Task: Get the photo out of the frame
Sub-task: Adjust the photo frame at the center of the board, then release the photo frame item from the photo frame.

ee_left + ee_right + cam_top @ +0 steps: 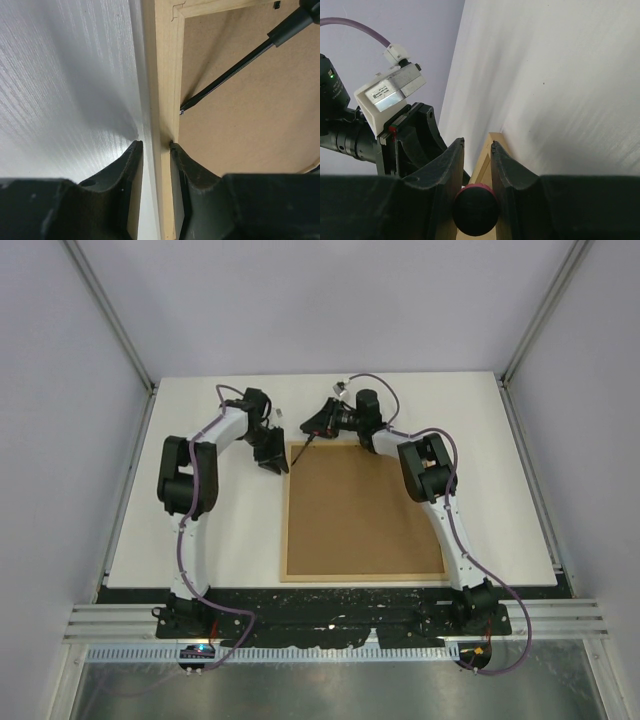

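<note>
The frame (284,540) lies back up on the white table, its brown fibreboard back (365,510) facing me. The photo is hidden under that back. My left gripper (277,465) is at the frame's far left corner. In the left wrist view it (156,145) straddles the light-wood left rail (164,75): one finger touches the rail's inner edge, the other stands off it over bare table. My right gripper (478,142) is shut on a black screwdriver (475,210). The screwdriver's shaft (240,62) slants down, its tip at the rail's inner edge.
The table (210,540) is bounded by grey enclosure walls with metal posts on the left and right. A small black clip (276,4) sits in the backing near the frame's far rail. The left arm's wrist camera (390,92) is close beside my right gripper.
</note>
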Motion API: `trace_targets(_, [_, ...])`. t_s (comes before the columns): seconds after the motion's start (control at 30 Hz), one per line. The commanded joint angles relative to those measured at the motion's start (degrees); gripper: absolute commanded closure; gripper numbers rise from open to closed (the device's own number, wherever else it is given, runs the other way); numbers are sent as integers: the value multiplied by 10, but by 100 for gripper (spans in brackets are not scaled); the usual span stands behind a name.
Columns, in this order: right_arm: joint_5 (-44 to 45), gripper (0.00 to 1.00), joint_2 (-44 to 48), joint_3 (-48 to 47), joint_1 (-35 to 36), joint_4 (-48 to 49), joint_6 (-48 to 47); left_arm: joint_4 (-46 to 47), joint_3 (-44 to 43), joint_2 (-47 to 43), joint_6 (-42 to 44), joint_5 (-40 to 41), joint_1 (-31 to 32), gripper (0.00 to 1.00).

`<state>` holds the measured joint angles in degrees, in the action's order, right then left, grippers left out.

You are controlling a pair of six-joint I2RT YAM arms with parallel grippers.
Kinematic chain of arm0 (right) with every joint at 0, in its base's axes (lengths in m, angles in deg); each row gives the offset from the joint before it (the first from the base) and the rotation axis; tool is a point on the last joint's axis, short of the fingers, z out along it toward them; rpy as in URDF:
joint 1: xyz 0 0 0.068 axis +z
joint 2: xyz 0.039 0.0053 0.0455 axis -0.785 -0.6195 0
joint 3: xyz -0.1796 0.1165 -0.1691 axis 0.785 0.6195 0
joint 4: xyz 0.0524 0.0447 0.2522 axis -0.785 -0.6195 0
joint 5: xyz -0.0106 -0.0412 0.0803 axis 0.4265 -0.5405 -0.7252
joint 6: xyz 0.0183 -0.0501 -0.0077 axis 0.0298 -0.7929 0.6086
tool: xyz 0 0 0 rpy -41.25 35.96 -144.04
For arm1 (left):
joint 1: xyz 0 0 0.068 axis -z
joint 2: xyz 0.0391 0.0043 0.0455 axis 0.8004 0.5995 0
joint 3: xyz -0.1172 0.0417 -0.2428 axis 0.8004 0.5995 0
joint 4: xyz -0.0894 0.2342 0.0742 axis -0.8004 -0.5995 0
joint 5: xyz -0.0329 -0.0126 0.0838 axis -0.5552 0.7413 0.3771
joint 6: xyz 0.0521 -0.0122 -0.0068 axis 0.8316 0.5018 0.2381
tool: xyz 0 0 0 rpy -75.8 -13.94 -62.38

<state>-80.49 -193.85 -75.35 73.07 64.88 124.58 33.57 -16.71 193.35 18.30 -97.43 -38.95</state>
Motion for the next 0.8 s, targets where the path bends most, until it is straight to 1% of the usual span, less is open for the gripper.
trace_targets(0.0, [-3, 92, -1, -28, 6, -1, -8, -2, 7, -13, 7, -13, 2, 69])
trace_targets(0.17, [-3, 92, -1, -29, 10, -29, -19, -3, 6, -8, 4, -4, 3, 70])
trace_targets(0.27, [3, 92, 6, -23, 12, -63, -24, -6, 9, -7, -1, 12, 5, 69])
trace_targets(0.37, [12, 92, 14, -1, 22, -52, -5, -7, 10, -6, -5, 23, 5, 70])
trace_targets(0.43, [14, 92, 16, 7, 28, -51, 1, -8, 10, -4, -7, 26, 5, 73])
trace_targets(0.53, [21, 92, 21, 13, 35, -69, -9, -7, 12, -4, -12, 27, 5, 81])
trace_targets(0.67, [40, 92, 53, 9, 49, -134, -49, -9, 14, -5, -16, 36, 5, 90])
trace_targets(0.73, [56, 92, 73, -8, 62, -219, -86, -9, 17, -6, -16, 40, 5, 91])
trace_targets(0.77, [62, 92, 79, -20, 66, -240, -97, -8, 17, -7, -17, 41, 5, 92])
